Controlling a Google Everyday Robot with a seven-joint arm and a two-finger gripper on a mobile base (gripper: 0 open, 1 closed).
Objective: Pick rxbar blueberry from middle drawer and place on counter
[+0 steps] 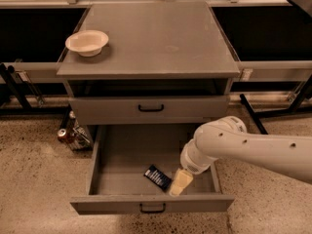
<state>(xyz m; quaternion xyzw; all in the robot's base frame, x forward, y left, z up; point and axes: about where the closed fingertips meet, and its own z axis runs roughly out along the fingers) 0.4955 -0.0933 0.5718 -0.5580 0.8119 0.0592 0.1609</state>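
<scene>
The rxbar blueberry [157, 176], a small dark navy packet, lies flat on the floor of the open middle drawer [122, 155], near its front. My gripper [179, 183], cream-coloured, reaches down into the drawer on the end of the white arm that comes in from the right. It sits just right of the packet, close to it and near the drawer's front wall. The counter [156, 38] is the cabinet's flat grey top above.
A cream bowl [87, 42] stands on the counter's left edge. The drawer above [150, 108] is shut, with a dark handle. Cans and clutter [70, 132] sit on the speckled floor left of the cabinet. Dark rails run behind on both sides.
</scene>
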